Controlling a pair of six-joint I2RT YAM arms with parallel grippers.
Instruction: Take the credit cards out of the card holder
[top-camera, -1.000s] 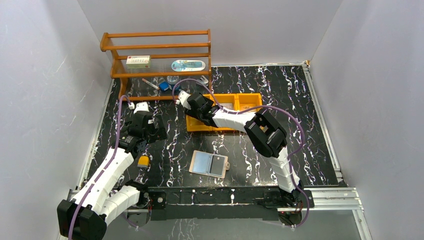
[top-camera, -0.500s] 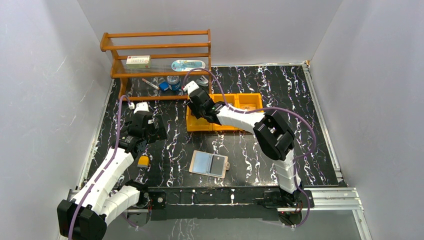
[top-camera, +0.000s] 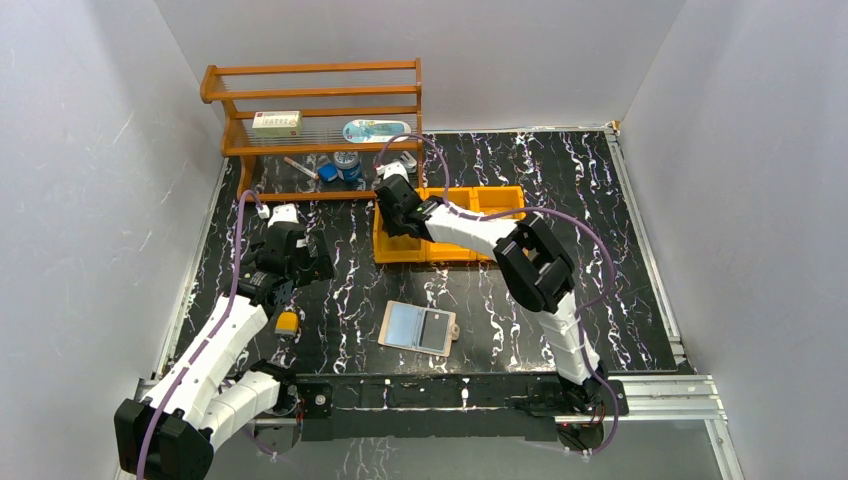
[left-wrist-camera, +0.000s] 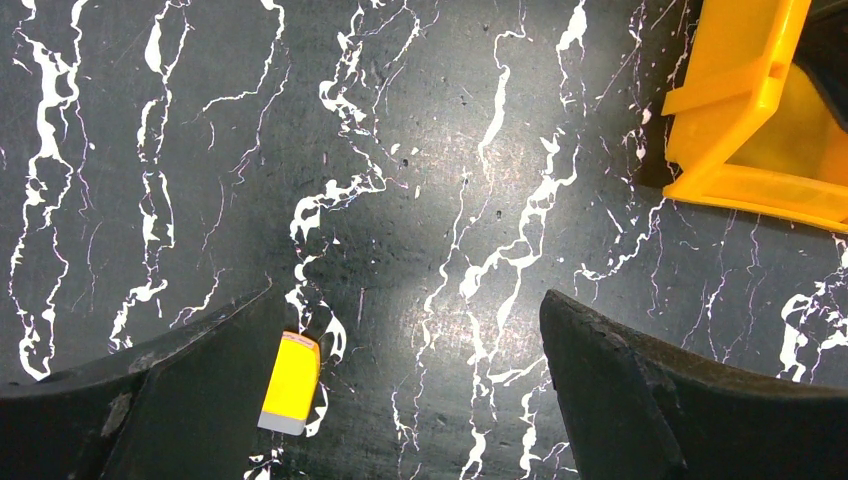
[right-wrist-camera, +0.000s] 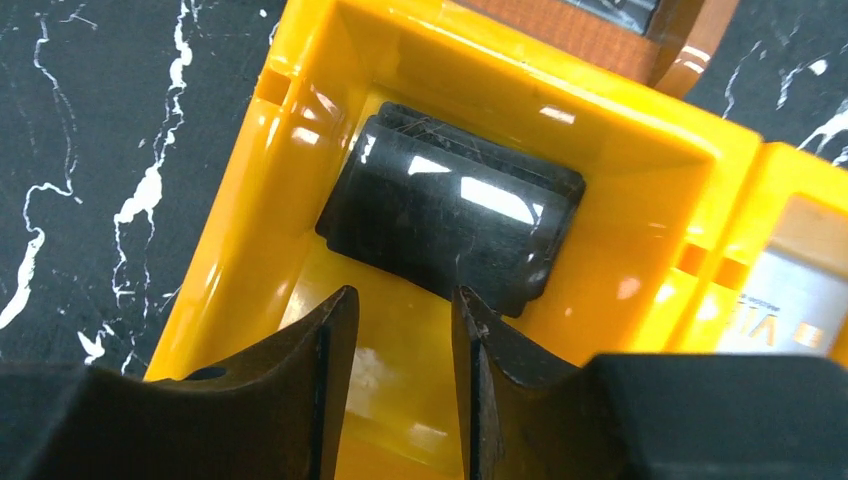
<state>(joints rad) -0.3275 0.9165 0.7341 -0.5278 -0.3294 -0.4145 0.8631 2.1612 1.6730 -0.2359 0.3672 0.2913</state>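
Observation:
The tan card holder (top-camera: 417, 327) lies spread open on the table in front of the arm bases, one sleeve bluish, the other grey. No gripper is near it. A black credit card (right-wrist-camera: 450, 215) lies in the left compartment of the orange tray (top-camera: 497, 199), and a grey-silver card (right-wrist-camera: 790, 300) shows in the compartment beside it. My right gripper (right-wrist-camera: 403, 300) (top-camera: 392, 203) hovers over that left compartment, just short of the black card, its jaws parted narrowly with nothing between them. Far to the left, my left gripper (left-wrist-camera: 408, 300) (top-camera: 318, 262) is wide open above bare table.
A small yellow block (left-wrist-camera: 290, 385) (top-camera: 288, 322) lies by the left gripper's left finger. A wooden rack (top-camera: 315, 110) with a box, tins and small items stands at the back left, right behind the orange tray (left-wrist-camera: 750, 130). White walls close in both sides.
The right gripper has swivelled over the tray's left compartment, and its jaws have narrowed. The left arm and the card holder have not moved.

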